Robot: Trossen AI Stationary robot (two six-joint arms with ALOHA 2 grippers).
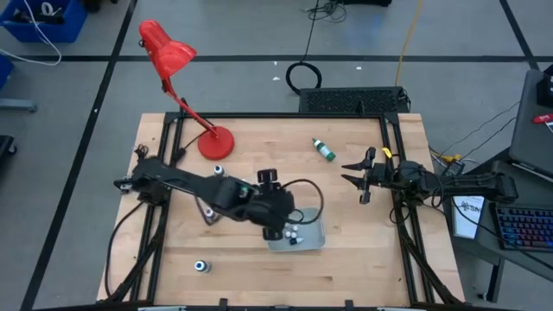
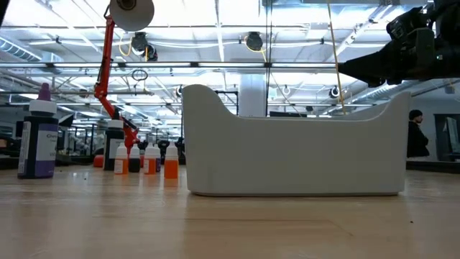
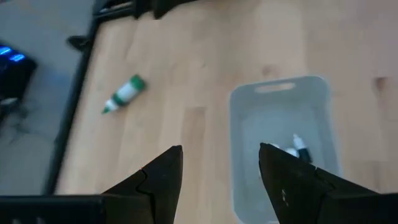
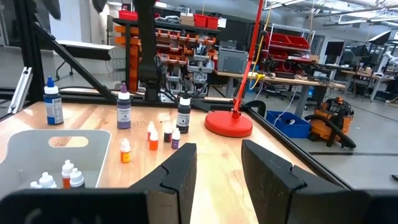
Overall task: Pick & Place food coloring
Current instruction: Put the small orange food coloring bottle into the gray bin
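Note:
The pale tray [image 1: 309, 239] lies on the table near the middle front, with a few small white-capped bottles [image 1: 290, 233] standing in it; they also show in the left wrist view [image 3: 297, 149] and in the right wrist view [image 4: 62, 176]. A green bottle [image 1: 324, 149] lies on its side at the back, just right of centre, and shows in the left wrist view [image 3: 124, 94]. More bottles [image 4: 152, 137] stand on the table left of the tray. My left gripper [image 1: 281, 229] hangs open and empty over the tray's left edge [image 3: 221, 174]. My right gripper [image 1: 352, 179] waits open at the right [image 4: 219, 165].
A red desk lamp stands with its base [image 1: 216, 142] at the far left. Taller bottles stand near it: purple [image 4: 124, 107] and black [image 4: 183, 113]. One tall blue bottle [image 1: 201, 266] stands alone near the front left. Bare wood lies between the tray and the right arm.

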